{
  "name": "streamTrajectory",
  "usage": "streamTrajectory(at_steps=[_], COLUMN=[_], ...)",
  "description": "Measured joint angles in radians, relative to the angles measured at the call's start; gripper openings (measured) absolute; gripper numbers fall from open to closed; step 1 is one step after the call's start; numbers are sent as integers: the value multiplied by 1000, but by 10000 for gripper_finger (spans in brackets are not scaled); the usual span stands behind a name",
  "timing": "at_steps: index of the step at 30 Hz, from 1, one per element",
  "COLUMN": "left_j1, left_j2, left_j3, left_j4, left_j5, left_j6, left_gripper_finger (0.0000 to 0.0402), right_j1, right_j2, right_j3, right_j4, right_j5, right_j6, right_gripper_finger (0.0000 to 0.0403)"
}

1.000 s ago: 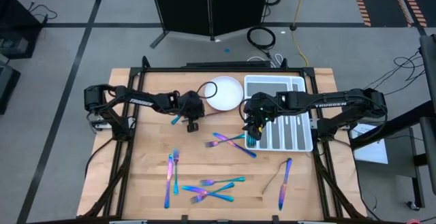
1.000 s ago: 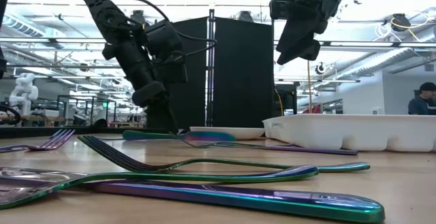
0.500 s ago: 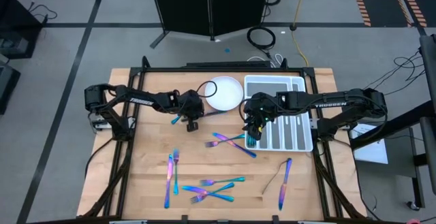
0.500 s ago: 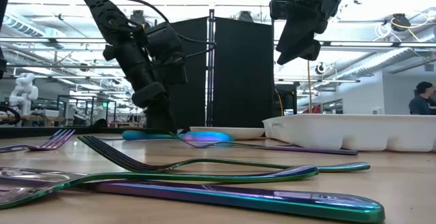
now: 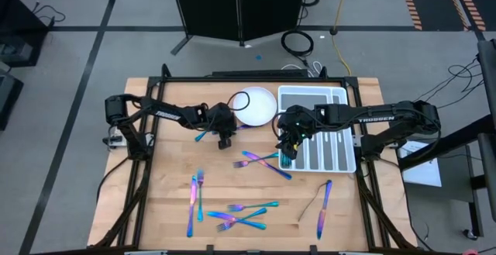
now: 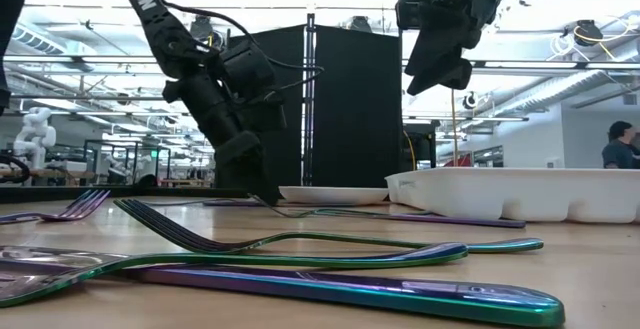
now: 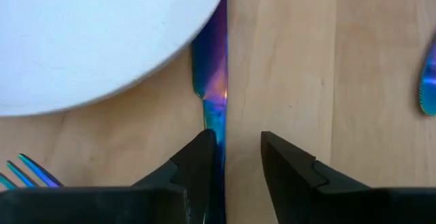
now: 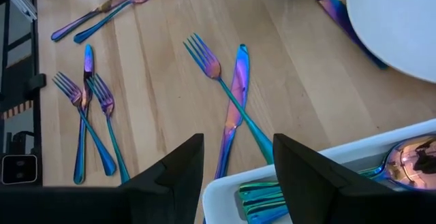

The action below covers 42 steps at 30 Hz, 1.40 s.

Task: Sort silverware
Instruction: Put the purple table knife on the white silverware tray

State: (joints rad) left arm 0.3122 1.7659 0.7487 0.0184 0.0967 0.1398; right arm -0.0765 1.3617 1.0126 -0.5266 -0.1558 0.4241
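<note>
An iridescent knife (image 7: 216, 81) of the silverware lies flat on the table, its blade end by the rim of the white plate (image 7: 102, 40). My left gripper (image 7: 235, 142) stands low over its handle, open, with the knife just inside one finger; in the high view this gripper (image 5: 225, 141) is left of the plate (image 5: 256, 106). My right gripper (image 5: 287, 158) hangs open and empty high above the table by the white tray's (image 5: 339, 162) left edge; below it a fork and a knife (image 8: 231, 101) lie crossed. My left gripper is open around the knife's handle (image 7: 219, 125), coming at it slanting down with its fingers along the knife. The handle runs close along the inner side of one finger (image 7: 197, 159); whether they touch, I cannot tell. The knife rests on the table.
More silverware lies on the near half of the table: a pair at the left (image 5: 194, 197), a cluster of forks (image 5: 240, 215) and a knife at the right (image 5: 323, 201). The tray holds several sorted pieces (image 8: 272, 197). Bare wood lies between plate and forks.
My left gripper has sunk toward the table beside the plate and has opened, letting go of the knife. The knife, held a little off the table before, now lies flat on it. My right gripper has kept still.
</note>
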Motion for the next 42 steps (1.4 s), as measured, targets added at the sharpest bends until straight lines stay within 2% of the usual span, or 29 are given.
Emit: streamTrajectory(at_steps=[3, 9, 17, 29, 42], left_j1=[1, -11, -19, -21, -21], left_j2=[-20, -100, -193, -112, -58], left_j3=[-4, -10, -8, -6, -5], left_j4=[9, -49, -35, -39, -32], left_j5=[9, 93, 99, 113, 102], left_j6=[1, 69, 121, 215, 214], left_gripper_finger=[132, 132, 132, 132, 126], right_j1=[0, 0, 0, -1, -1], right_j2=[0, 0, 0, 0, 0], right_j3=[0, 0, 0, 0, 0], right_j4=[0, -1, -1, 0, -1], right_j5=[0, -1, -2, 1, 3], right_j6=[2, 1, -31, -69, -70], right_gripper_finger=[167, 167, 167, 167, 167])
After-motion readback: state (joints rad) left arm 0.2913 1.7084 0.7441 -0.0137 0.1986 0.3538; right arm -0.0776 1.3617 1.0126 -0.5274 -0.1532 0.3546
